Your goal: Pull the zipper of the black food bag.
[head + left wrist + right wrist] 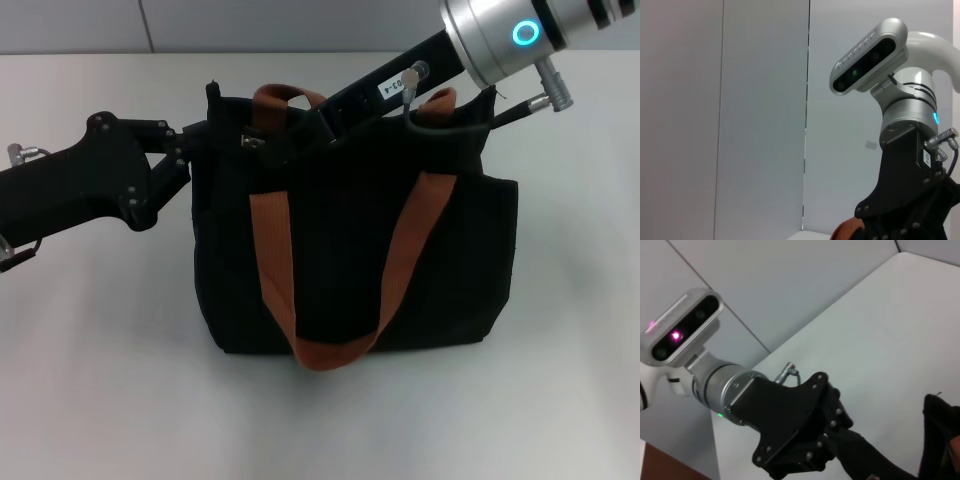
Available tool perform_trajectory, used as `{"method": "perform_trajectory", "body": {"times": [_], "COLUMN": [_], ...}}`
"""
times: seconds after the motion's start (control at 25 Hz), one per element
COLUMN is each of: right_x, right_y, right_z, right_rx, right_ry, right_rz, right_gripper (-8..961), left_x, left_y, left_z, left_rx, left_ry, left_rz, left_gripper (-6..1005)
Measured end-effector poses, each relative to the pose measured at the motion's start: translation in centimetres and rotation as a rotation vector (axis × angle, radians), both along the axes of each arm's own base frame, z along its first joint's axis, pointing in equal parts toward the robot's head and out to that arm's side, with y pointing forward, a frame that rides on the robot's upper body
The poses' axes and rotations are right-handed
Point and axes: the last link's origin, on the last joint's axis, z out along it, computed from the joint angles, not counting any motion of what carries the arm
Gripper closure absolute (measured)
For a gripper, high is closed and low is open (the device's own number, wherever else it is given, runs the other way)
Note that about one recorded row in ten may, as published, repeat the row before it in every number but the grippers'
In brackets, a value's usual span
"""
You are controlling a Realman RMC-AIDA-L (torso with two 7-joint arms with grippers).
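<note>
Black food bag (350, 250) upright on table (100, 380); left gripper (200, 140) steadies its end, right gripper (290, 135) reaches the zipper (250, 141), both claws closed.

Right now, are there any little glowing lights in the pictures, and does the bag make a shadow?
Head view: a cyan ring glows on the right arm, and the black food bag casts only a faint soft shadow on the white table. Right wrist view: a pink light shines in the left arm's camera, with a small green one below. Left wrist view: a sliver of cyan light.
</note>
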Motion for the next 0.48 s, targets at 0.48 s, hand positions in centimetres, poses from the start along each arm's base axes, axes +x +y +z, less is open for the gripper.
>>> {"method": "perform_trajectory", "body": {"times": [0.48], "right_x": [0.14], "right_y": [0.34], "right_z": [0.61], "right_rx": [0.062], "right_ry": [-0.130], "right_rz": [-0.085], "right_gripper": [953], "left_x": [-0.43], "left_y": [-0.24], "left_z": [0.16], "left_rx": [0.006], "left_ry": [0.004], "left_rz": [0.013], "left_gripper": [976]}}
